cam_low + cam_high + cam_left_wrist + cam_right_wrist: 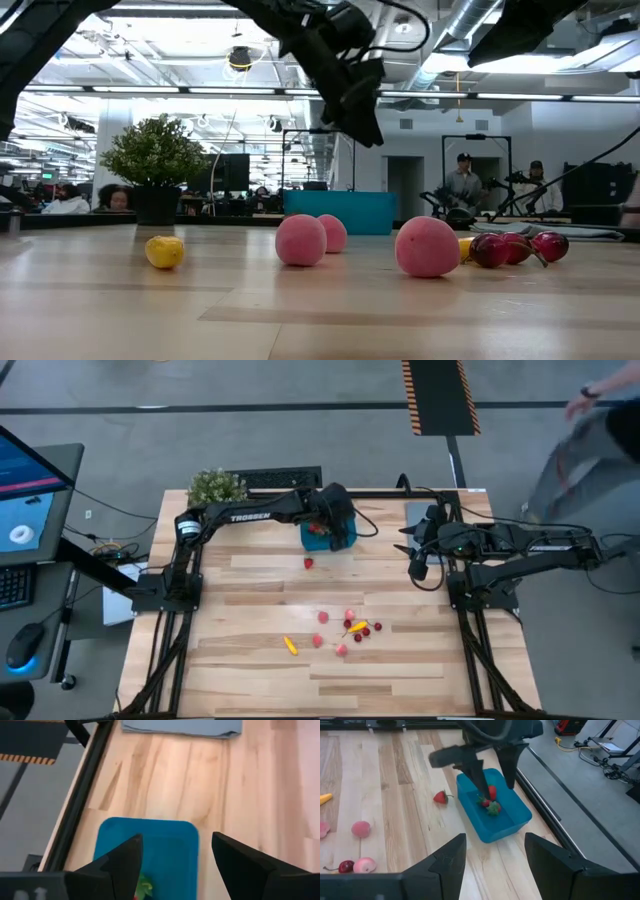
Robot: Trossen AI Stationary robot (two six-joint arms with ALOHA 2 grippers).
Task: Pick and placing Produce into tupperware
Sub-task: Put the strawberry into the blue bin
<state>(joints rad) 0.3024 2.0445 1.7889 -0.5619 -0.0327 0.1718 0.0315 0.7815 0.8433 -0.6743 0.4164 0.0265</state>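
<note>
Only legible text: "TROSSEN", white letters on left arm (pixel 250 516), seen in high view. Nothing else readable in other views.

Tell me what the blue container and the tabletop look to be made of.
Tupperware: likely plastic, from its uniform teal, smooth thin walls and rounded corners. Table: looks like light wood planks, butcher-block style, with visible grain, seams and a slight sheen in the low view.

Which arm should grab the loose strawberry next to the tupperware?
Left, probably. The left gripper hangs open right over the tupperware, and the strawberry lies just beside it on the table. The right gripper is open too, but waits off by the table's right edge, farther away.
</note>
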